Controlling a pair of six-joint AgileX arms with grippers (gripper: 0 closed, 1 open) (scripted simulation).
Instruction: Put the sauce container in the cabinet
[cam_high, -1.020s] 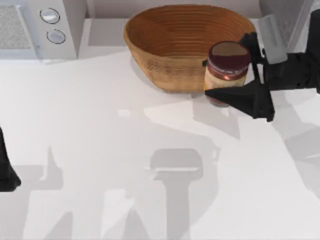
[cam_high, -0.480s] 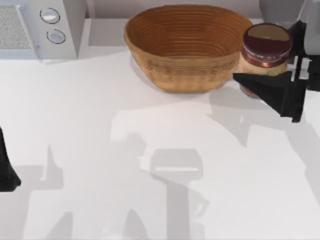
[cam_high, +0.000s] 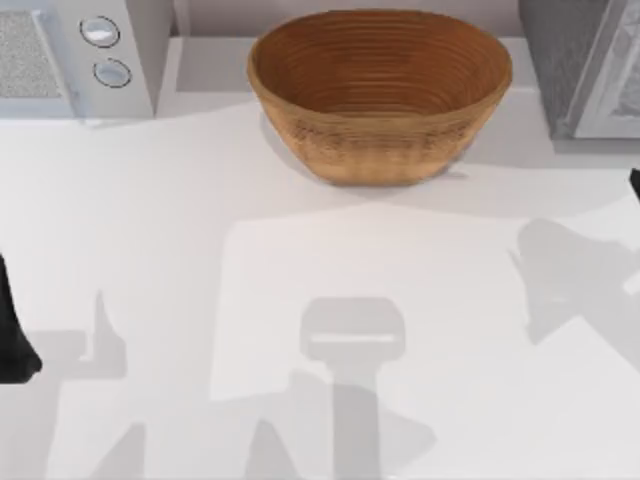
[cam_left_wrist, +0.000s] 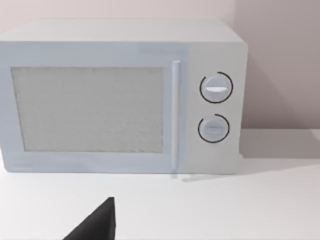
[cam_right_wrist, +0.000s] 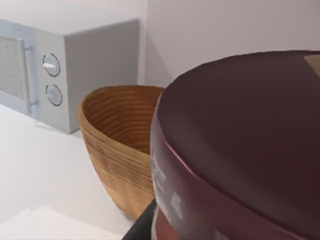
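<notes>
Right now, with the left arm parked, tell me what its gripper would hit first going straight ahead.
Most likely the white microwave, around its door: it faces the left gripper squarely, with bare table between them. How far off is hard to judge.

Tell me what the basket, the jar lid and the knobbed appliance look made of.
Basket: woven wicker or cane, matte, by its ribbed brown coils. Sauce container lid: probably glossy metal or plastic; the smooth maroon dome carries a sheen. Microwave: painted metal or plastic, pale satin casing with a speckled door panel.
</notes>
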